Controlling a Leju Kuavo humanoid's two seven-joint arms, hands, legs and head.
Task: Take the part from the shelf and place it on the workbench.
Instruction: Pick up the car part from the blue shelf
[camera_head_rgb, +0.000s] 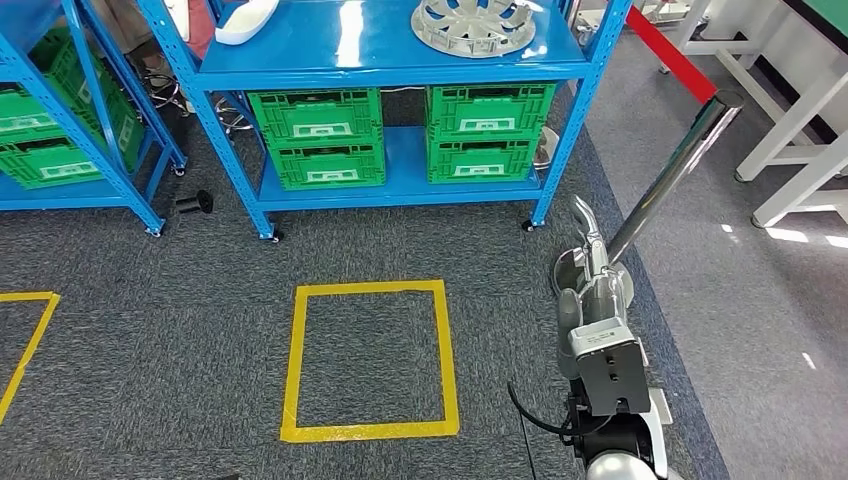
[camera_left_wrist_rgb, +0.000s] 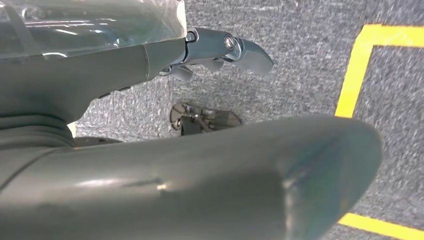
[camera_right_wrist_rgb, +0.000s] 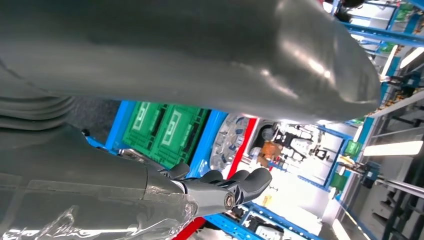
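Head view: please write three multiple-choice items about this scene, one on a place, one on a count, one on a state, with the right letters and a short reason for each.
1. Where does the round grey part lie?
A. on the top shelf of the blue rack
B. inside the yellow floor square
C. in a green crate

2. How many green crates sit on the lower shelf of that middle rack?
A. two
B. four
C. six

3. What is the right hand holding?
A. the grey part
B. a crate
C. nothing

Key: 1 A, the part rests on the top blue shelf. 2 B, two stacks of two crates. 3 C, the hand hangs over the carpet with nothing in it.
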